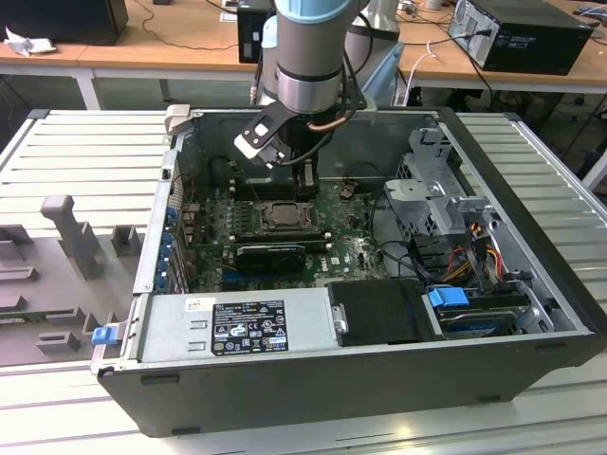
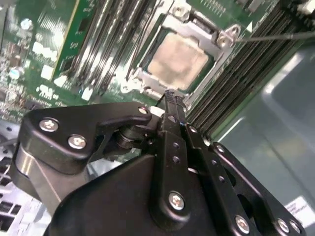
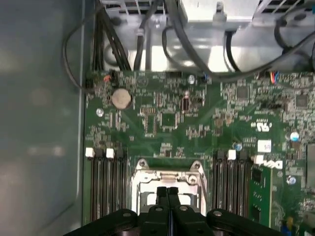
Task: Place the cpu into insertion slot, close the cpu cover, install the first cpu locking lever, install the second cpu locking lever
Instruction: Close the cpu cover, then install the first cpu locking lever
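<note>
A big open computer case (image 1: 332, 389) lay on its side on a grey ribbed counter (image 1: 85, 152), with grey blocks (image 1: 66, 232) near it on the exterior view's left. Inside were a silver power box (image 1: 237, 327) with a blue clip (image 1: 104, 333) near its end, a black box (image 1: 379, 311) just beside it, and yellow and orange wires (image 1: 474, 251). On the green board (image 3: 172, 123) sat a round silver battery (image 3: 121, 98), and black cables (image 3: 187, 49) ran past the board's edge.

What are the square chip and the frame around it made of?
The cpu looks like metal on top: a pale, dull silver-grey face with a soft sheen. The cpu cover around it is probably thin metal too, brighter and shinier, catching light at its edges.
</note>
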